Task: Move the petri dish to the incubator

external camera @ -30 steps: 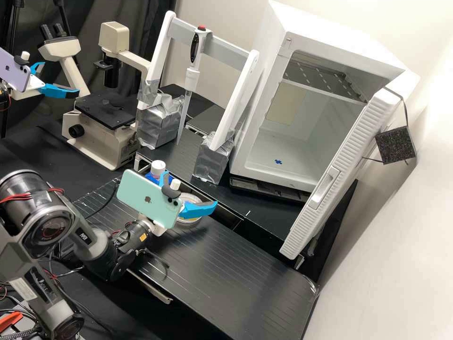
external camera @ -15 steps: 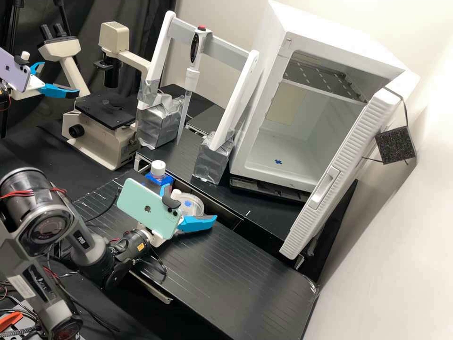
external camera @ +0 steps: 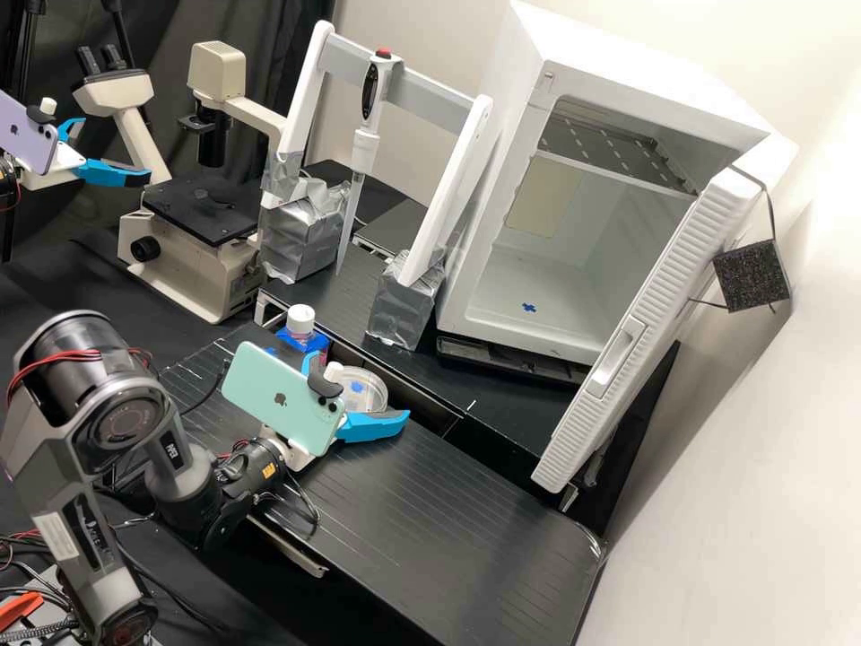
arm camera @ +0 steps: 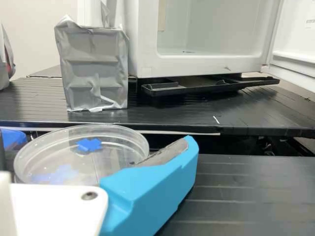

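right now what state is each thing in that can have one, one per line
incubator door: open
petri dish: lying flat on the bench
gripper: open, fingers apart
bottle: upright, capped
pipette: hanging tip down on its stand

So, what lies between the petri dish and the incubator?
In the high view: a dark gap beyond the petri dish, then rear bench up to the incubator, with a silver-wrapped block beside this stretch.

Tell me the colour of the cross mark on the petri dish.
Bright blue; the cross mark on the petri dish shows best in the wrist view.
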Robot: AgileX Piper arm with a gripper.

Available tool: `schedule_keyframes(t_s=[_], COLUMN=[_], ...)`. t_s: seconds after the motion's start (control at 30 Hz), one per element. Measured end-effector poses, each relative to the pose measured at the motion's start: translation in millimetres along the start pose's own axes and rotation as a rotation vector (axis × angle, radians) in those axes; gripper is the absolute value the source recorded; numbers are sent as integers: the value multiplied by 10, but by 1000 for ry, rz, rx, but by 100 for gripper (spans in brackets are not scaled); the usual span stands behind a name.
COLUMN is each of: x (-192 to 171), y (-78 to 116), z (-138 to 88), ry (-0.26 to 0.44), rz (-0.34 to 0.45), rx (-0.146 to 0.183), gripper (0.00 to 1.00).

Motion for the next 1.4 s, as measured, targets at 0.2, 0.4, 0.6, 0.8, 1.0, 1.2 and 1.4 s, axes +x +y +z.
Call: schedule_keyframes(t_s=[0.2,0.4,0.6,0.8,1.0,1.2,1.4], x=[4,12,12,12,12,-7,-94], y=[13,23,20,20,19,51,163], z=[10,21,19,19,18,27,14], ry=[-1,-2,1,1,2,7,24], rz=[7,7,3,3,2,1,-2], rx=[-1,-5,-4,-2,-1,21,60], gripper=[0,0,0,0,0,0,0])
